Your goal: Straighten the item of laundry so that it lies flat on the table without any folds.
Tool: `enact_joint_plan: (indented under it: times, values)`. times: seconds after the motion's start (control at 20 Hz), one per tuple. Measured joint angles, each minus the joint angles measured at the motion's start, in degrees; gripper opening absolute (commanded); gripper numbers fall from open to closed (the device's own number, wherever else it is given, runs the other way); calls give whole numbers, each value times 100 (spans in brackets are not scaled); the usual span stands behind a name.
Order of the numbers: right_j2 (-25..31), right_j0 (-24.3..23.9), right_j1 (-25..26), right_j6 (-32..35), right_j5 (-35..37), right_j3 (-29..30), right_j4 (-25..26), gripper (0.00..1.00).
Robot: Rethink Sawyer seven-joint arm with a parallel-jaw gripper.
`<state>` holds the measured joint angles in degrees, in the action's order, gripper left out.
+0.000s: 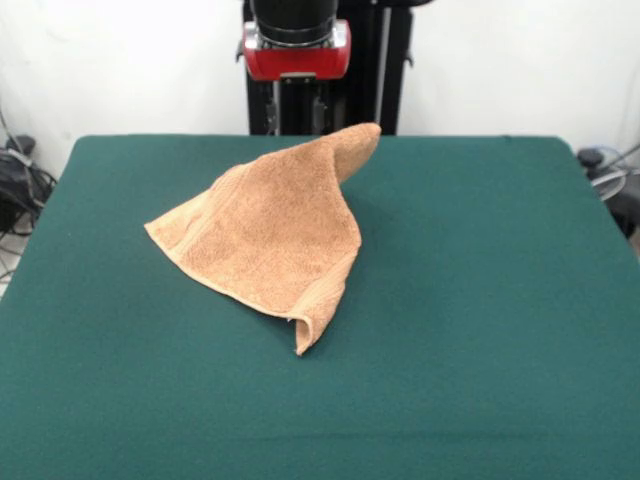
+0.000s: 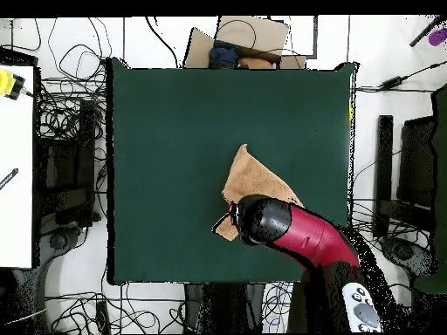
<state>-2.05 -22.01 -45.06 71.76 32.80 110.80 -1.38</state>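
Note:
The orange-tan towel (image 1: 270, 225) is on the green table (image 1: 480, 300), a little left of centre. It is not flat. Its far corner stands up in a peak (image 1: 362, 135) and the rest slopes down like a tent to a left corner and a near corner that curls over. The red and black end of the arm (image 1: 296, 45) hangs at the table's far edge, just left of and above the peak. In the overhead view the arm's head (image 2: 262, 222) covers the towel's (image 2: 253, 179) edge nearest the robot. I cannot make out the gripper's tips or whether it touches the towel.
The black pedestal (image 1: 370, 70) stands behind the table's far edge. Cables and equipment lie on the floor around the table (image 2: 61, 157). A white bench (image 2: 16, 166) stands at the left of the overhead view.

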Motion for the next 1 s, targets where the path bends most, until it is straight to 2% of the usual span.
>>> enact_joint_plan:
  times: [0.25, 0.55, 1.0]
  values:
    - [0, -70, -139, 0, -87, 13, 188, 100]
    - [89, -481, -124, 0, -106, -138, 279, 100]
    - [528, -1065, 365, 0, 39, -991, 459, 100]
